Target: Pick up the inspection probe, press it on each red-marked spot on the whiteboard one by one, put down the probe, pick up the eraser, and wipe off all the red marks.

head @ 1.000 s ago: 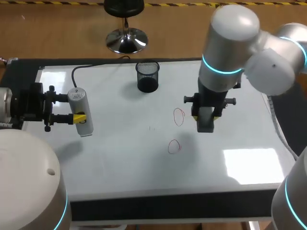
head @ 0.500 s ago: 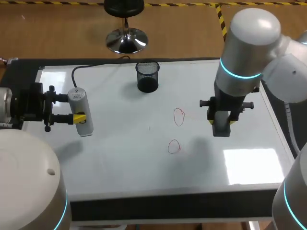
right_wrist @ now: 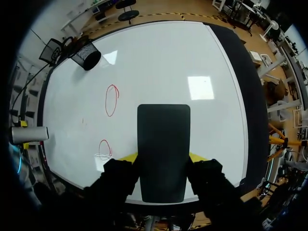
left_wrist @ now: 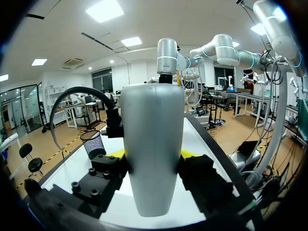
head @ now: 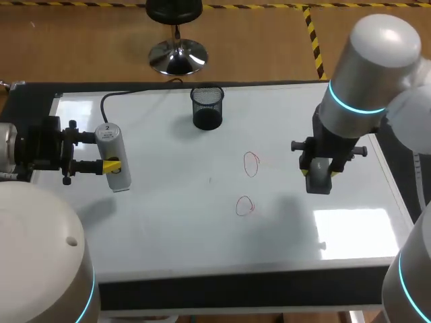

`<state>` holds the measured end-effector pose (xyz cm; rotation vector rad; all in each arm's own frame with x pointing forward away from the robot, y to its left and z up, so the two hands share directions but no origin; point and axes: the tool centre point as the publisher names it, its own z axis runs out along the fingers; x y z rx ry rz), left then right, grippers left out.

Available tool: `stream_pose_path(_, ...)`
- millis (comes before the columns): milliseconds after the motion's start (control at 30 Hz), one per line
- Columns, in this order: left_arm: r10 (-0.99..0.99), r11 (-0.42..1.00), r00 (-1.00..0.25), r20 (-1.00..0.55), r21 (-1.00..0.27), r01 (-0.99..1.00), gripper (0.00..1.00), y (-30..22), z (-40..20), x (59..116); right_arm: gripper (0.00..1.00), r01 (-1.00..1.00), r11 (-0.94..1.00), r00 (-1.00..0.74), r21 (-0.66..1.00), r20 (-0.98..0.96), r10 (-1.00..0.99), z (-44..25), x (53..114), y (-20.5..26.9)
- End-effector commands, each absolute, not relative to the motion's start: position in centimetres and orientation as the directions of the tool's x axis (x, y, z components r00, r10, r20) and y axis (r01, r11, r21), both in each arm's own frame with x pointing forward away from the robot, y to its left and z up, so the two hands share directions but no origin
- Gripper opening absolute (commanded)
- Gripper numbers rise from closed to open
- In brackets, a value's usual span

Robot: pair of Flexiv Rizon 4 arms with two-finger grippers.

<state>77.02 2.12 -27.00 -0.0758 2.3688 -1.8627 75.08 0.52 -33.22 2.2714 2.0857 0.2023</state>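
Now eraser (head: 319, 186) and probe (head: 108, 138) are both held above the whiteboard (head: 175, 222).
Right tool (head: 318, 173) grips the dark eraser beside two red marks (head: 250, 163); left tool (head: 112, 165) clamps the silver probe near the board's left edge.

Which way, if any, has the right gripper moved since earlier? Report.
Yes. The right gripper, holding the eraser, shifted right, away from the upper red mark.
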Motion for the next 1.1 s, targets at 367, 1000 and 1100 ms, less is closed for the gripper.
stream_pose_path(367,-0.121,0.238,-0.990,-0.071,-0.970,0.041,0.00,2.1,-26.9,76.9,0.00,0.988,-0.087,0.079,0.128,0.066,0.995,-33.2,74.9,0.3)
stream_pose_path(1000,-0.066,0.232,-0.992,-0.103,-0.969,0.086,0.00,-1.9,-26.2,76.7,0.00,0.988,-0.087,0.079,0.128,0.066,0.995,-33.2,74.9,0.3)
stream_pose_path(1100,-0.061,0.211,-0.993,-0.100,-0.974,0.085,0.00,-2.6,-26.4,76.8,0.00,0.988,-0.087,0.079,0.128,0.066,0.995,-33.2,74.9,0.3)
